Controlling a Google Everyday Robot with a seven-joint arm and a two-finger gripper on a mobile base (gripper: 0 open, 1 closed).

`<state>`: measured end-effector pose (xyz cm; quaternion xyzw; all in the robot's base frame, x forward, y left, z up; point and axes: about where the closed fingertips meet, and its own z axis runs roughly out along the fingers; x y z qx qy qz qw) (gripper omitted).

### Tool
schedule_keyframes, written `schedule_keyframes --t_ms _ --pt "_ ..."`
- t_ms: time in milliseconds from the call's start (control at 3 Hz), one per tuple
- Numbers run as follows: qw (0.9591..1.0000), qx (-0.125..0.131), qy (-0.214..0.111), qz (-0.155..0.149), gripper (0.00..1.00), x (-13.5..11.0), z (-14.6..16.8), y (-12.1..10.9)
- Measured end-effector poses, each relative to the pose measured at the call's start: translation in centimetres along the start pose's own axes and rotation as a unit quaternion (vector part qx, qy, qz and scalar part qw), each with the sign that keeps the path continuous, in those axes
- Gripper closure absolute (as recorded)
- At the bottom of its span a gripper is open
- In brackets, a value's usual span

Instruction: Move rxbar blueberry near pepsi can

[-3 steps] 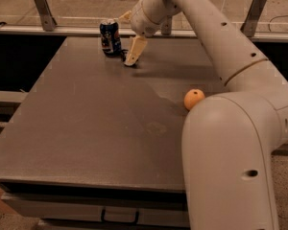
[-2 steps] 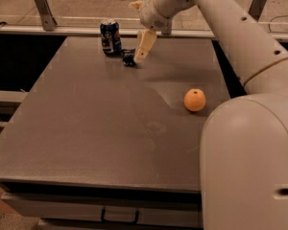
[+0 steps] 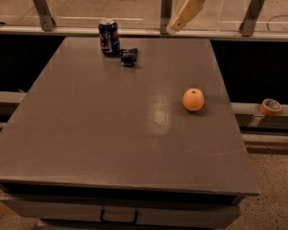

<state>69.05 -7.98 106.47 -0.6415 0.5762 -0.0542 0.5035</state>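
The pepsi can (image 3: 109, 36) stands upright at the far left of the grey table (image 3: 86, 143). The rxbar blueberry (image 3: 129, 57) lies flat on the table just right of the can, a small gap apart. My gripper (image 3: 185, 13) hangs high above the table's far edge, well right of and above the bar, holding nothing.
An orange fruit (image 3: 193, 99) sits on the right half of the table. A roll of tape (image 3: 270, 106) lies on a ledge off the table's right side. A railing with glass runs behind the far edge.
The gripper has moved away from the bar, which still lies beside the can. The arm has lifted up and to the right, out of most of the view.
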Motion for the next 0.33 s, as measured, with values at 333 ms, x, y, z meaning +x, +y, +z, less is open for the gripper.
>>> schedule_keyframes --t_ms 333 --pt "0.9989 0.040 0.020 0.011 0.00 2.31 -4.57 -1.30"
